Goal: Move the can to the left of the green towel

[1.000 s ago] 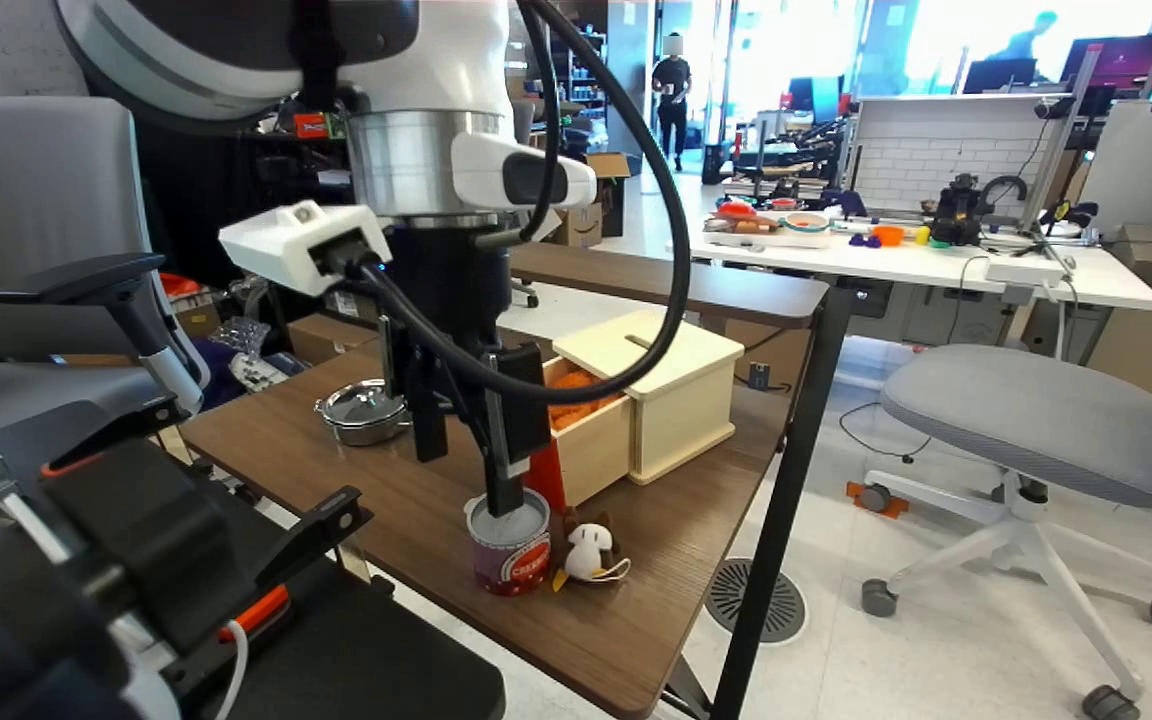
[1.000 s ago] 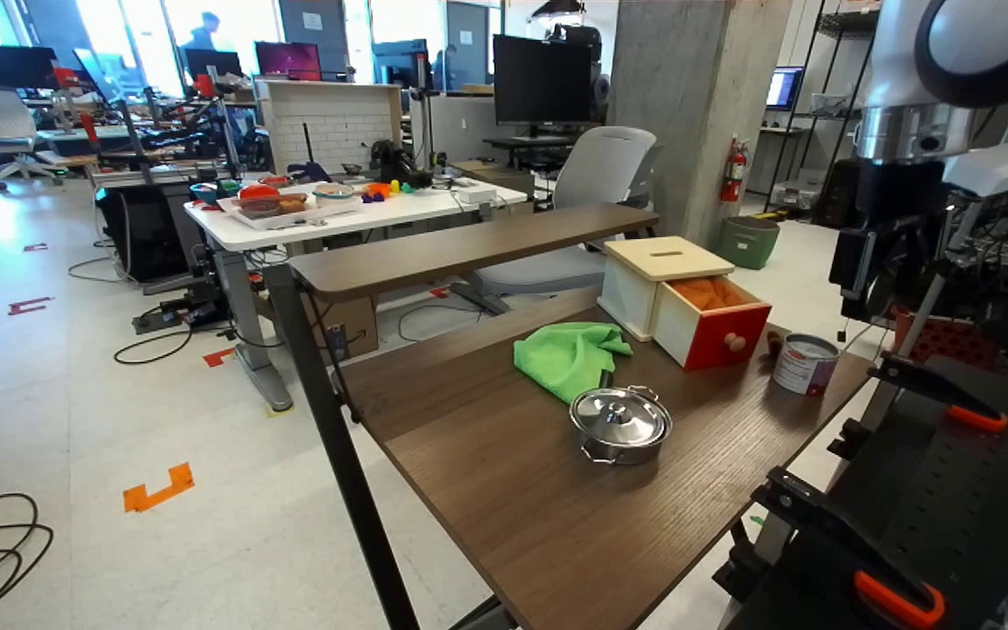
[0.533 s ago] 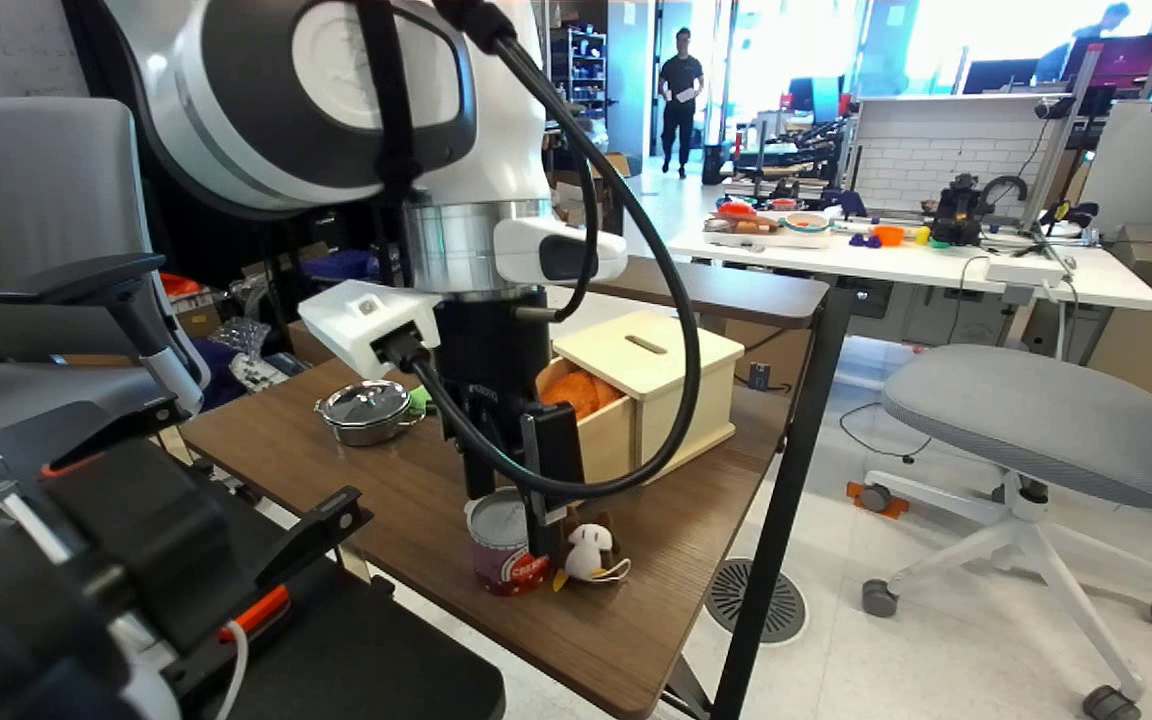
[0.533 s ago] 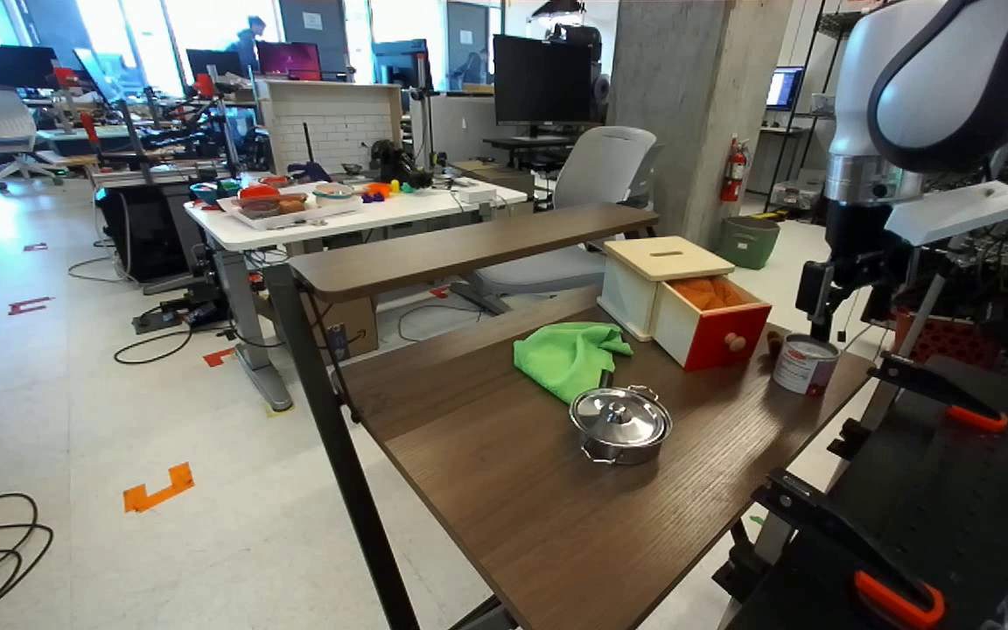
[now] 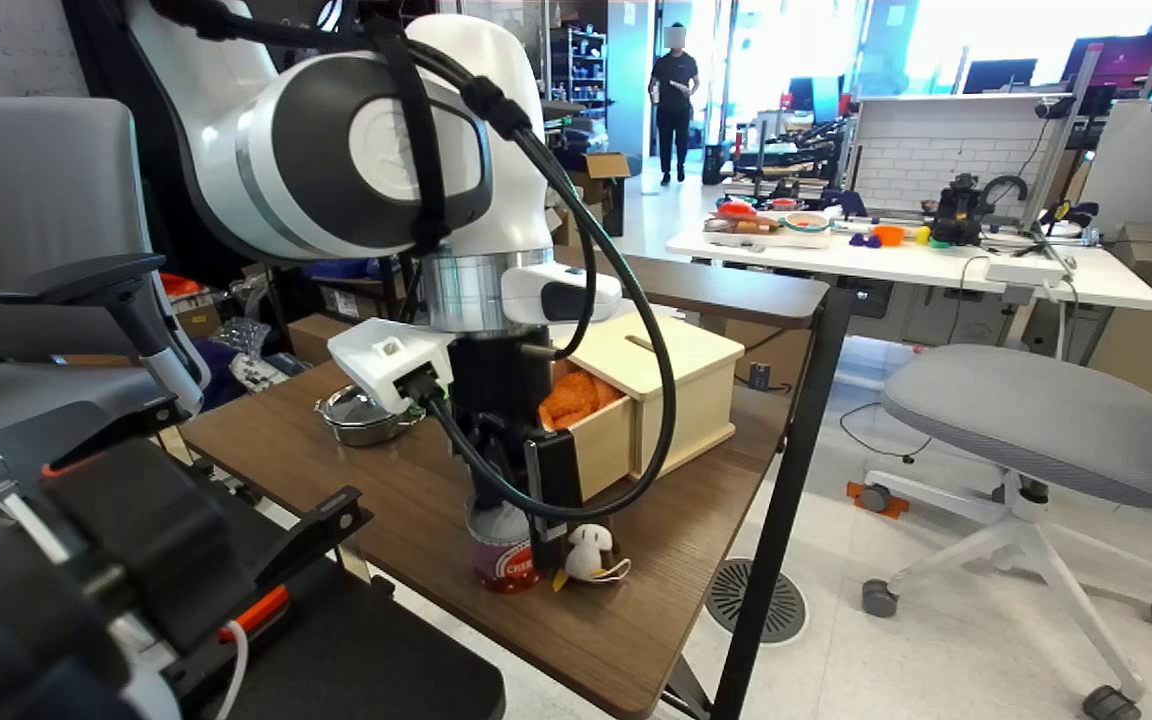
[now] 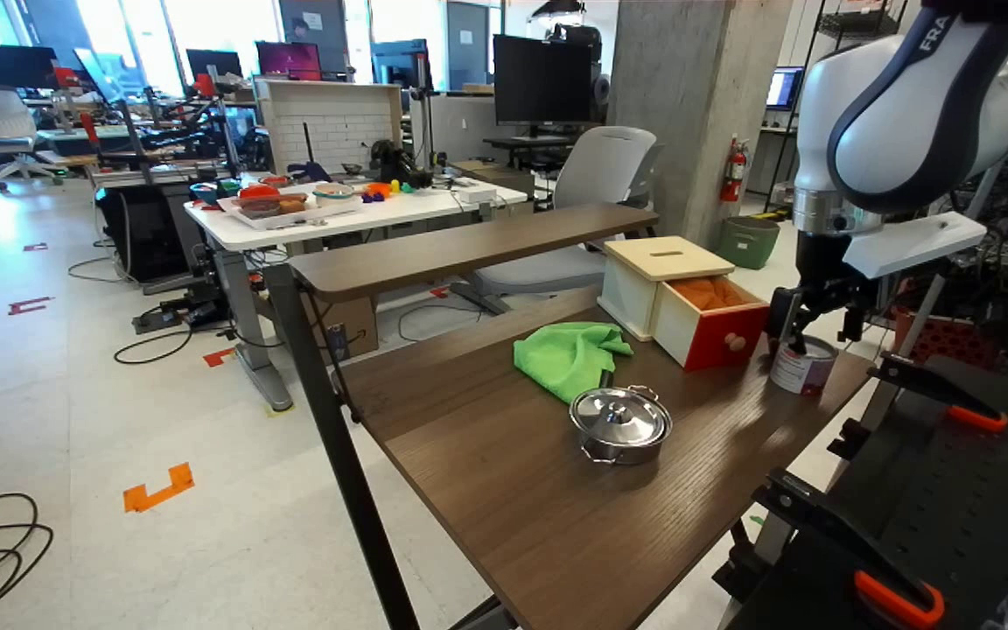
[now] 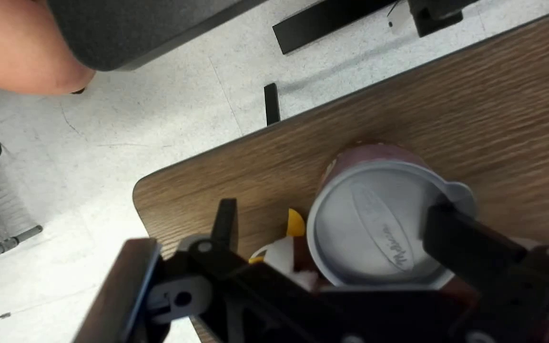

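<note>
The can (image 5: 504,562) stands upright near the table's front edge, with a grey plastic lid and a red-purple label; it also shows in an exterior view (image 6: 801,374) and the wrist view (image 7: 374,224). The green towel (image 6: 567,359) lies crumpled further along the table, beyond the steel pot. My gripper (image 5: 518,530) is open and low over the can, also seen in an exterior view (image 6: 822,339). In the wrist view (image 7: 334,226), one finger overlaps the lid's tab side. The other finger is outside the rim, past the toy. I cannot tell whether either touches the can.
A white toy bird (image 5: 591,548) sits right beside the can. A wooden box (image 6: 666,262) with an open red-fronted drawer (image 6: 714,339) holding orange cloth stands behind. A lidded steel pot (image 6: 619,424) stands by the towel. Clamps (image 6: 845,525) line the front edge.
My gripper has come down from above, and in from the side, to the can's lid. The can seems shifted very slightly. The towel, pot and box have not moved.
</note>
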`<action>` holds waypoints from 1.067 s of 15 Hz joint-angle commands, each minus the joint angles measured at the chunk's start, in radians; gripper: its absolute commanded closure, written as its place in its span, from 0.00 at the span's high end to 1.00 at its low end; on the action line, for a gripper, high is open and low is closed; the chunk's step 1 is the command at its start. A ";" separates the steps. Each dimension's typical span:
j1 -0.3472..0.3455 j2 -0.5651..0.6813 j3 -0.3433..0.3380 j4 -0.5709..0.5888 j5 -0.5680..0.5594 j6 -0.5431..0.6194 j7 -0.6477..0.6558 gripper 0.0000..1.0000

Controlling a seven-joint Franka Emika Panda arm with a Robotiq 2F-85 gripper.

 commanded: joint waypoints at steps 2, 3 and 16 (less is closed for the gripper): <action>0.031 0.047 -0.017 0.029 0.029 0.027 0.010 1.00; 0.030 0.042 -0.014 0.024 0.029 0.028 0.006 1.00; -0.084 -0.139 0.074 -0.077 0.198 -0.004 -0.132 1.00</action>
